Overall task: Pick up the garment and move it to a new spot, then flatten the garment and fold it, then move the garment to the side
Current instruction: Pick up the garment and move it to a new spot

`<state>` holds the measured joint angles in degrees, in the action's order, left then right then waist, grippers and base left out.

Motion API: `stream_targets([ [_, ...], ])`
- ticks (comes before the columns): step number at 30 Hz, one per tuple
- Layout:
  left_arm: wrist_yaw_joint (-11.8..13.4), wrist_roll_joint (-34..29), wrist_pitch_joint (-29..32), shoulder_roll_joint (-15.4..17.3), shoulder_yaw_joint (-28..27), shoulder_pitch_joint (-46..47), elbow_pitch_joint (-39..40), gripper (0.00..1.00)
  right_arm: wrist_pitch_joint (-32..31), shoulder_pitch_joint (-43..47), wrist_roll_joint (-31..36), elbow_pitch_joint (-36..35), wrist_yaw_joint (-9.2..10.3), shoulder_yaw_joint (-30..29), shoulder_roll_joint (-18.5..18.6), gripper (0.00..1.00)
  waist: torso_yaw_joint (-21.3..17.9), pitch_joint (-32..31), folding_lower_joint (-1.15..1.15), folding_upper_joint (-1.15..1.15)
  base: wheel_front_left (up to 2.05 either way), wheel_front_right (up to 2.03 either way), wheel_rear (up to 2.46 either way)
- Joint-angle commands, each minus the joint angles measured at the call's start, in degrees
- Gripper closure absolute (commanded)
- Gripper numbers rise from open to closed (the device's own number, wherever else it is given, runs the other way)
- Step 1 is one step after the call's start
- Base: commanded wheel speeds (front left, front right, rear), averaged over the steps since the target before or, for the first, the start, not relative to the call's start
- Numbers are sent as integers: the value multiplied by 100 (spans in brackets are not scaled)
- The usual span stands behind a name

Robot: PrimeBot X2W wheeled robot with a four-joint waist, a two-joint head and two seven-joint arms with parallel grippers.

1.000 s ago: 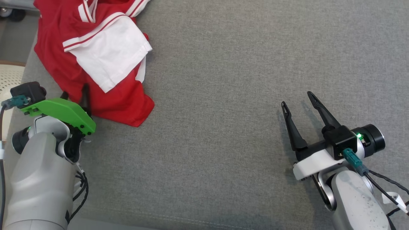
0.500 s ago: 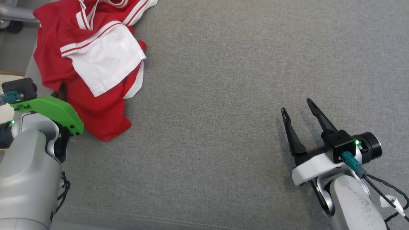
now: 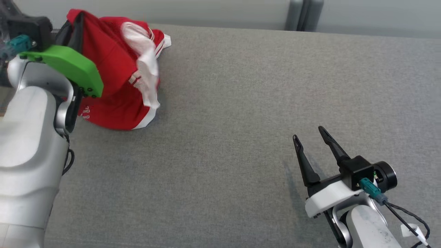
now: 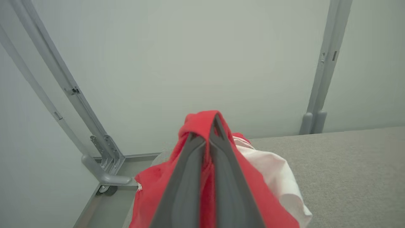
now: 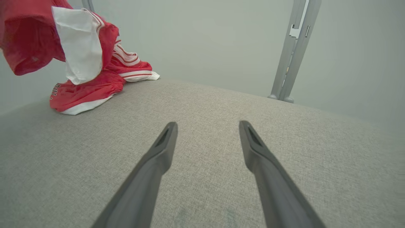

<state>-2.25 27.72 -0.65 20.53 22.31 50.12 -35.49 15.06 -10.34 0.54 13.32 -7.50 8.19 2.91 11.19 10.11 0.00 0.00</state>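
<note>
Left gripper (image 3: 76, 24) first: on my screen its two dark fingers are pressed together on a fold of the red and white garment (image 3: 117, 69). It is raised at the far left corner of the grey padded surface (image 3: 241, 103). Looking along that gripper (image 4: 211, 133) from its own wrist camera, I see red cloth caught between the fingers. The cloth bunches over their tips and falls away on both sides, with a white panel of the garment (image 4: 278, 180) hanging to the right. A green plate (image 3: 65, 65) on the wrist covers part of the cloth from the head camera.

Most of the garment is off the surface. From the right wrist camera, one bunch of the garment (image 5: 31, 38) hangs at the upper left with a white flap beside it. Another garment lies on the padding below, red with a white hem. I see small lettering on the red cloth but cannot read it.

The right gripper (image 3: 309, 133) sits at the near right, well apart from the garment. Its fingers are spread wide with nothing between them. Its own camera shows the gripper (image 5: 208, 124) over bare grey padding, and I cannot tell whether the tips touch it. A pale wall and a grey metal post (image 5: 291, 53) stand behind the surface.
</note>
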Motion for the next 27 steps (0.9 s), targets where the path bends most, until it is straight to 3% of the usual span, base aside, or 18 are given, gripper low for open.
stream_targets([
  [1, 59, -97, 129, 12, 86, -32, 348, 100, 19, 120, -108, -4, 1, 14, 8, 0, -422, -383, 0, 0, 0, 0, 0],
  [8, 175, -72, 959, -191, 489, -318, 2295, 100, 19, 219, -369, -75, 2, 12, 8, 0, -1118, -515, 0, 0, 0, 0, 0],
  [14, 286, -43, 1452, -395, 770, -361, 3274, 100, 19, 248, -527, -105, 2, -19, 7, 0, -1802, -535, 0, 0, 0, 0, 0],
  [20, 388, 33, 1766, -845, 1116, -264, 3636, 100, 19, 262, -601, -149, 2, -52, 3, 0, -2405, -483, 0, 0, 0, 0, 0],
  [24, 471, 14, 1800, -1035, 1289, -355, 3378, 100, 19, 205, -661, -188, 2, -65, 3, 0, -2747, -365, 0, 0, 0, 0, 0],
  [27, 472, -35, 1774, -1006, 1399, -503, 2916, 100, 19, 150, -716, -230, 2, -115, 5, 0, -2942, -237, 0, 0, 0, 0, 0],
])
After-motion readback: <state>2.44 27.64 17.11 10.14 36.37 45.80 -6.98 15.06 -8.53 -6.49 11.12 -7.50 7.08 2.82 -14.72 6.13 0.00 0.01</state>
